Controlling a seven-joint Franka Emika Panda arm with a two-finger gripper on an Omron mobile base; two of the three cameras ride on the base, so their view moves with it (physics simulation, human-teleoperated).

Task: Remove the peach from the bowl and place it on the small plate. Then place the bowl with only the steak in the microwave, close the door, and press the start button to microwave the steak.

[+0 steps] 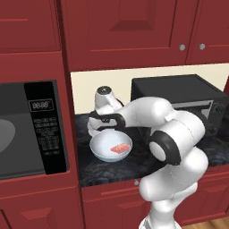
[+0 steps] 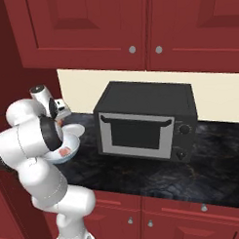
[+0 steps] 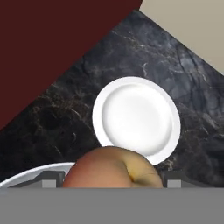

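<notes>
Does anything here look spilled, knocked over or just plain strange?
Nothing stands out. The steak lies flat in the upright bowl on the dark counter. The peach sits between the fingers of the tool, above the small plate, which lies flat and bare. No spills or damage show.

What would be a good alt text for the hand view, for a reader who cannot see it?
A reddish-orange peach sits between the gripper fingertips at the bottom, above a small empty white plate on a dark marble counter. The white rim of a bowl curves in at lower left.
</notes>
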